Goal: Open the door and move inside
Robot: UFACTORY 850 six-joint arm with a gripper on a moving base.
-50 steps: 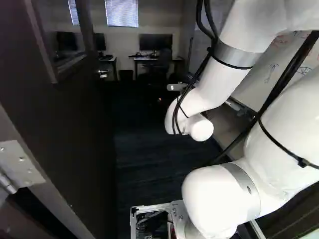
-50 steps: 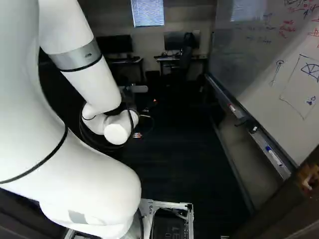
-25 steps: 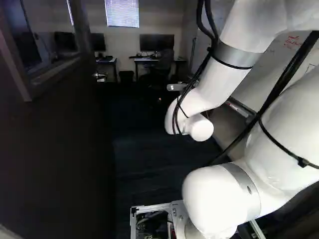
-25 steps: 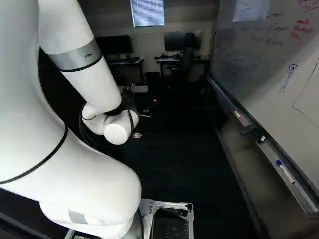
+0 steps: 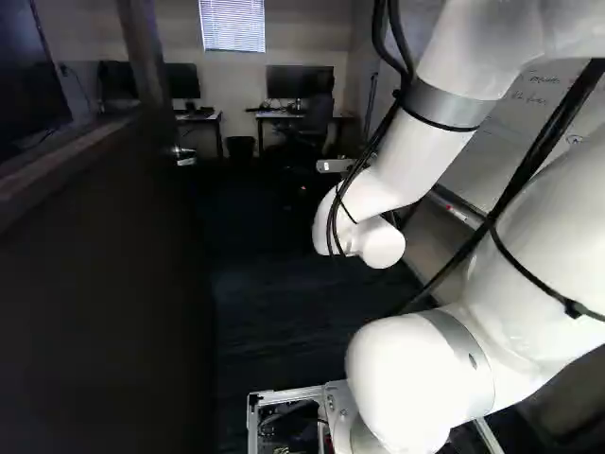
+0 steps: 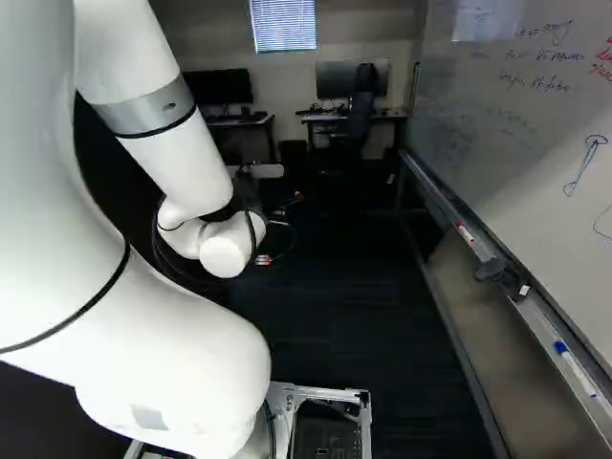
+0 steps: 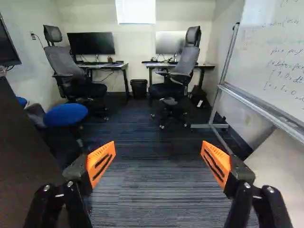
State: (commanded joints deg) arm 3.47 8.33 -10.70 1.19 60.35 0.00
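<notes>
The dark door [image 5: 104,312] fills the left of the left base view, standing open, its window at the upper part and its silver handle [image 5: 184,156] on the far edge. My gripper [image 6: 277,215] is mostly hidden behind the wrist in the right base view, ahead of the handle's side of the doorway. In the wrist view the gripper [image 7: 157,164] has its orange pads wide apart, nothing between them. The door's dark face [image 7: 23,156] shows beside one finger, not touching it.
A whiteboard [image 6: 535,124] with a marker tray [image 6: 521,304] runs along the right. Two desks with monitors [image 7: 91,43] and office chairs [image 7: 183,61] stand at the far wall. A blue stool [image 7: 65,115] is beyond the door; a bin [image 7: 139,89] sits between the desks.
The base has moved forward: hinge and door frame have left the left base view, and the whiteboard has slid nearer. The arm holds its pose against its lowest joint.
</notes>
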